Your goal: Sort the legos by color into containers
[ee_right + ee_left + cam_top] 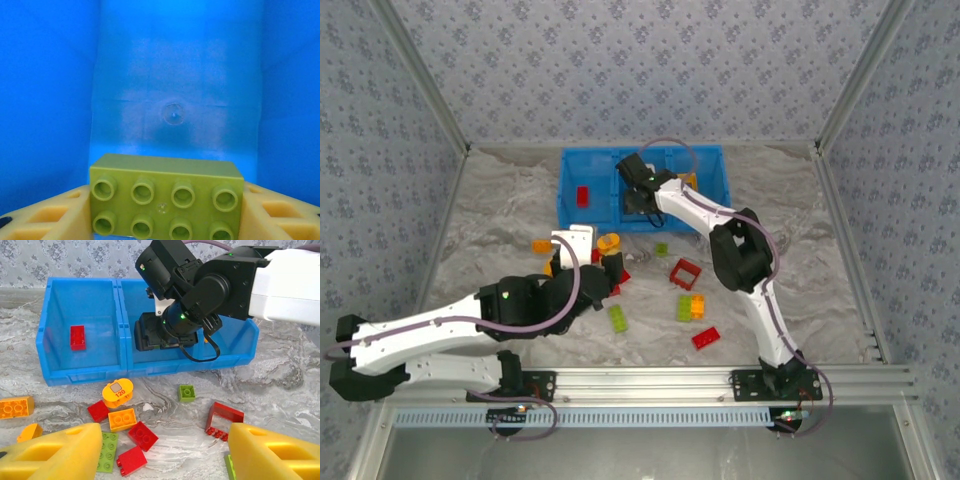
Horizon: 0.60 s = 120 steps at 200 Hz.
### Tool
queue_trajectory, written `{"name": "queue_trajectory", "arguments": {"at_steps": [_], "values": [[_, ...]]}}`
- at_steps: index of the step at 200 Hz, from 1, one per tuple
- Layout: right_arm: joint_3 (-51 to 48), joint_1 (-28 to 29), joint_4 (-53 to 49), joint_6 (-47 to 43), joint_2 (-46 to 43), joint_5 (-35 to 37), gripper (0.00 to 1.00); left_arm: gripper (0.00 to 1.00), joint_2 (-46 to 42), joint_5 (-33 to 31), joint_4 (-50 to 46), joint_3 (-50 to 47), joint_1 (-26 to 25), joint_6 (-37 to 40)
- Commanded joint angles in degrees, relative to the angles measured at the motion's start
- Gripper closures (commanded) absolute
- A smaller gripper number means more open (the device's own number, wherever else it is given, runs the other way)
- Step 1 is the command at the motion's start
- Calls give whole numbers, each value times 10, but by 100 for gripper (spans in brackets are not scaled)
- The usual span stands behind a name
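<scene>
Grey marbled tabletop (490,220), pale floral-patterned walls (620,70), aluminium rail (650,379) along the near edge.

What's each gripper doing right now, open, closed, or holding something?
Left gripper: open, holding nothing.
Right gripper: letting go of a lime green studded plastic brick, inside the bright blue plastic tray.

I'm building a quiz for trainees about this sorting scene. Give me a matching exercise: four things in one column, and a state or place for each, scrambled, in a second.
Things
1. left gripper
2. right gripper
3. red frame
4. left compartment

States
A. holds one red brick
B. jaws open, empty
C. lying on the table
D. jaws letting go of a lime brick

Pairs: 1-B, 2-D, 3-C, 4-A
</scene>
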Motion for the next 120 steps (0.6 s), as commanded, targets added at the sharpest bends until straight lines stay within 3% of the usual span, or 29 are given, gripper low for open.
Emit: {"name": "queue_trajectory", "arguments": {"at_steps": [1, 23, 68, 120], "values": [[20, -3, -38, 8, 15, -9, 32, 33, -1, -5, -9, 17, -4, -4], [16, 1, -38, 6, -2, 2, 26, 33, -1, -4, -11, 16, -4, -6], [8, 5, -31, 9, -58, 11, 25, 33, -1, -4, -18, 18, -5, -7], [-27, 17, -18, 6, -136, 45, 43, 35, -7, -10, -42, 22, -5, -25]]}}
